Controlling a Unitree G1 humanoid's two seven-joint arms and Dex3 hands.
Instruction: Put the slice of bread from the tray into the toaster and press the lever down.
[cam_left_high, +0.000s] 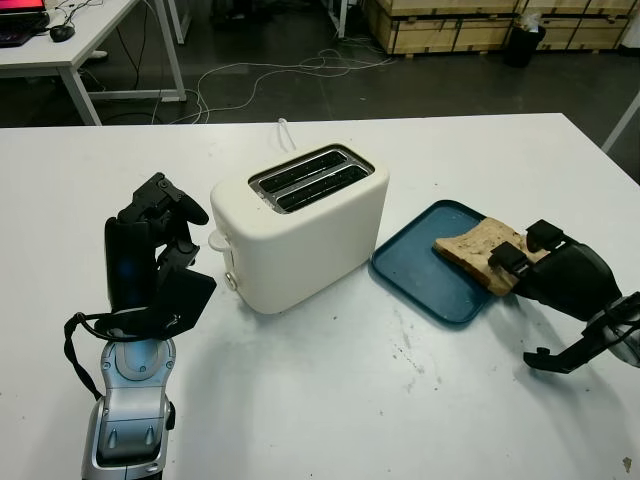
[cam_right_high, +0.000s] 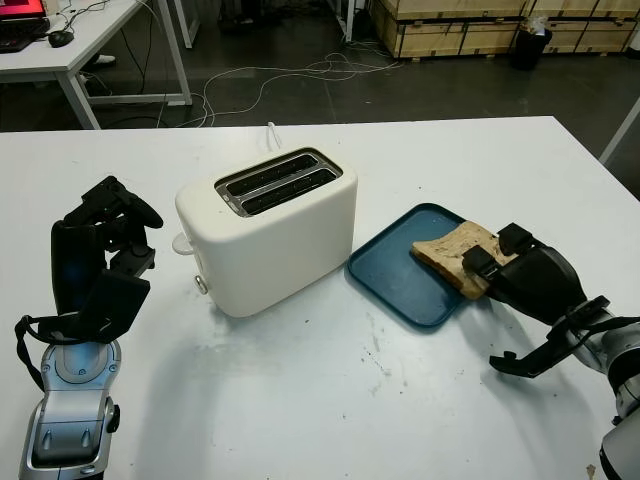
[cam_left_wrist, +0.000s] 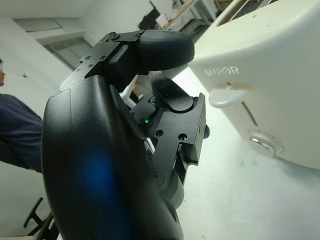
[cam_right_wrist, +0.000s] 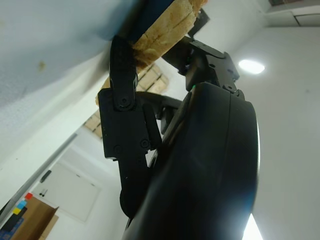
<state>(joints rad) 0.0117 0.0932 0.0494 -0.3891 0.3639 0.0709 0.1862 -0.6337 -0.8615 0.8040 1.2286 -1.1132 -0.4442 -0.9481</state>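
Well, over by the table's (cam_left_high: 330, 400) left edge the left hand (cam_left_high: 155, 250) stood raised on its forearm, palm turned toward the toaster's (cam_left_high: 300, 225) lever end, fingers curled over and holding nothing. It looked parked there for the lever (cam_left_wrist: 227, 95) job, since that white lever sat up in its slot right in front of it, not yet pressed. The toaster stood mid-table, slots (cam_left_high: 310, 178) up and bare, angled so they ran toward the far right corner. Just beside it lay the blue tray (cam_left_high: 420, 275), and the slice of bread (cam_left_high: 480, 245) rested across the tray's right rim, tipped up at that edge. The right hand (cam_left_high: 540, 265) came in low from the table's right edge, fingers (cam_right_wrist: 122, 75) closing around the slice's outer end, apparently to lift it clear.
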